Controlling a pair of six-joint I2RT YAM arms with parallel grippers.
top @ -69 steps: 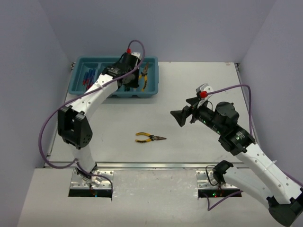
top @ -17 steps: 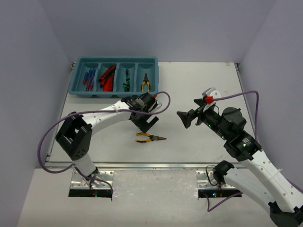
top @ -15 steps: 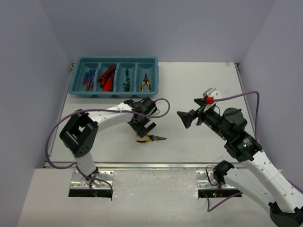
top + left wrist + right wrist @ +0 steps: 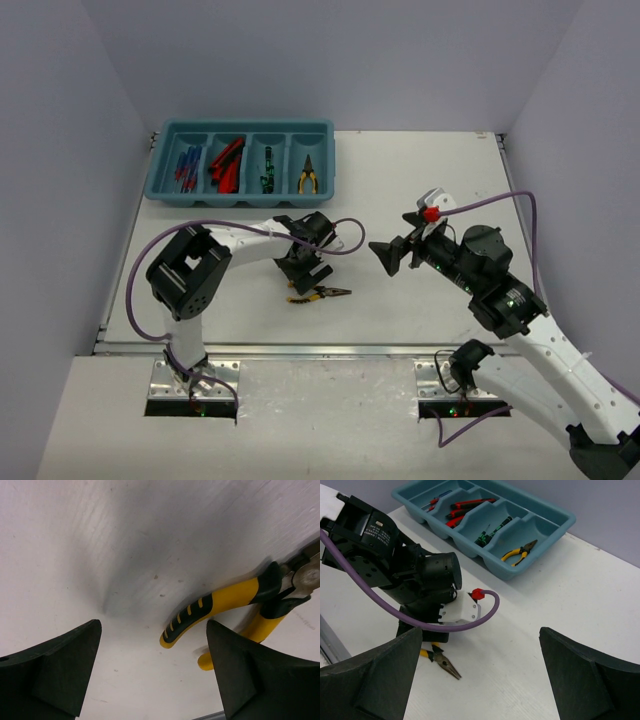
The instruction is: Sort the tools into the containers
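Yellow pliers (image 4: pixel 322 293) lie partly hidden under left gripper (image 4: pixel 302 276).

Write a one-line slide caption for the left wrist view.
Open left gripper above the yellow-handled pliers lying on the white table.

Robot lab: enclosed white table (image 4: pixel 430 190)

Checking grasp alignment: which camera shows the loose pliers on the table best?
Left wrist view: the pliers lie close up, yellow handles sharp, though the tips leave the frame. Top external shows them nearly whole but small. Right wrist shows the tips and part of a handle; the left arm hides the rest.
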